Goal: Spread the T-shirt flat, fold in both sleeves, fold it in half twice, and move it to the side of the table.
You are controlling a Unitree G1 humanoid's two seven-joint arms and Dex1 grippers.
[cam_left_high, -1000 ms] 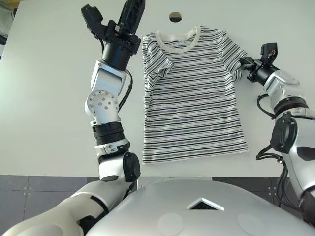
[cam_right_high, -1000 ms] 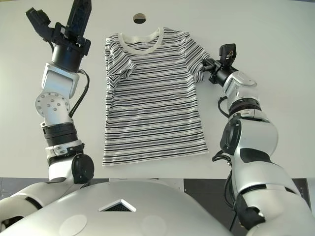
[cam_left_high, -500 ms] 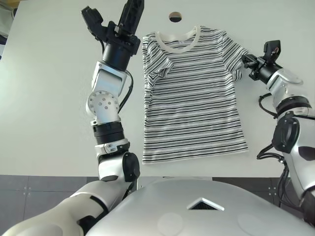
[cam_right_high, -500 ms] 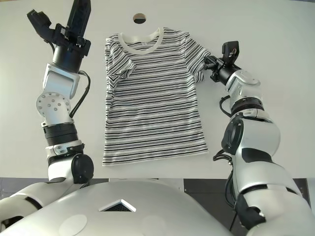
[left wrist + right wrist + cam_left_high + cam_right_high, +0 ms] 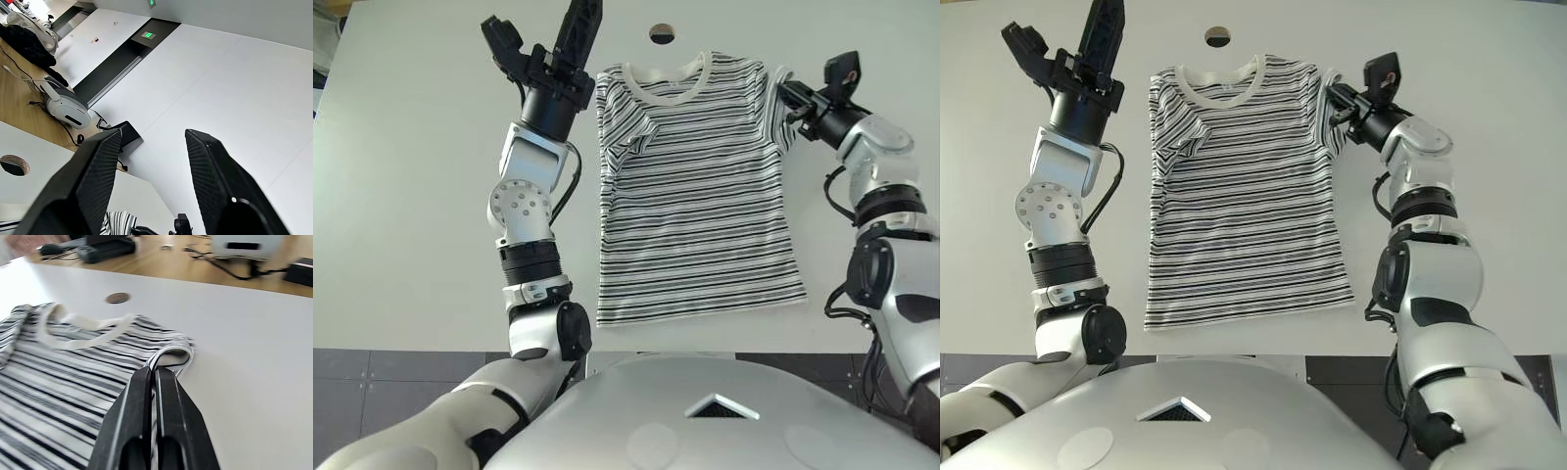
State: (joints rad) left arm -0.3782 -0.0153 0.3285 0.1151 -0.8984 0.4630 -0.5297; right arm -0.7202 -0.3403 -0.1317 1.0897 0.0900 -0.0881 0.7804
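Already spread, the T-shirt (image 5: 695, 196) is pinched at its last unfolded sleeve (image 5: 171, 352) by the right gripper (image 5: 152, 371); the left gripper (image 5: 154, 134) is held partly open.

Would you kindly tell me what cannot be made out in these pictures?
- Right wrist view: shut fingers of the right tool hide the sleeve edge they pinch.
- Left wrist view: the picture's edge cuts off the T-shirt beyond the open left tool.
- Right wrist view: the far desk items are blurred.
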